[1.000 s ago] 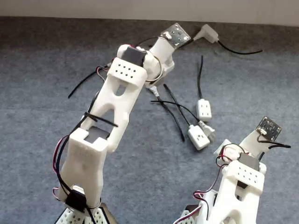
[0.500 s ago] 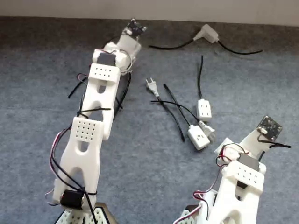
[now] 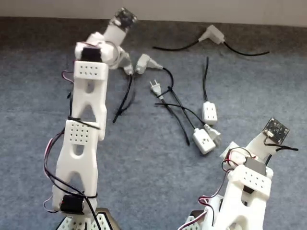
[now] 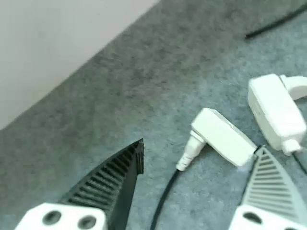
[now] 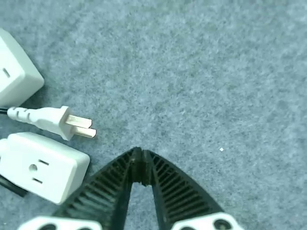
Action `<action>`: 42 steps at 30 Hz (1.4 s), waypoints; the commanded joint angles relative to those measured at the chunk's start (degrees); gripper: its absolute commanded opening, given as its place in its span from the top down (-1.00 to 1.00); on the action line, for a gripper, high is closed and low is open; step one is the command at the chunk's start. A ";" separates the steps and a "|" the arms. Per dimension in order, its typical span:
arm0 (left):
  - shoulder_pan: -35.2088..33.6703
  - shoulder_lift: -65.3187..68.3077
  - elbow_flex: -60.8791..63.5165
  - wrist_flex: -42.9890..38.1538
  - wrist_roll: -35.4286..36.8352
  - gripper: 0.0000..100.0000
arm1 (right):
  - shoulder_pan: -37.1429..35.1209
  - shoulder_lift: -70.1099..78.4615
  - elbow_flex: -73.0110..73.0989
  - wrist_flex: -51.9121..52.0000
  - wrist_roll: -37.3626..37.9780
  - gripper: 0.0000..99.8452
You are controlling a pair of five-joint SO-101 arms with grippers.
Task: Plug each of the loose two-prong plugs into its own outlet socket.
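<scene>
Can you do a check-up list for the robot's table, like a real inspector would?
Surface: grey carpet-like mat, flat, no spills.
Job's things: small plug lies loose; white plug lies loose beside the near socket; far socket has nothing plugged in; angled connector lies at the far edge.
Clutter: nothing seen.
Grippers: left gripper is open, with a white connector block on the mat between its fingers; right gripper is shut and empty, near the white plug.
Cables: black cords cross between plugs and sockets.
Surroundings: pale wall behind the mat.
</scene>
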 commanded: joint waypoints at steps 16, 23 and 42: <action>-3.74 -38.55 9.27 26.11 15.38 0.33 | 0.48 -1.10 -14.99 -0.92 8.00 0.71; -6.20 -54.46 37.85 26.11 20.22 0.33 | -1.27 -0.48 -28.18 7.87 19.16 0.70; -6.55 -89.54 101.41 25.14 20.31 0.33 | -31.25 11.12 -31.69 27.74 25.85 0.69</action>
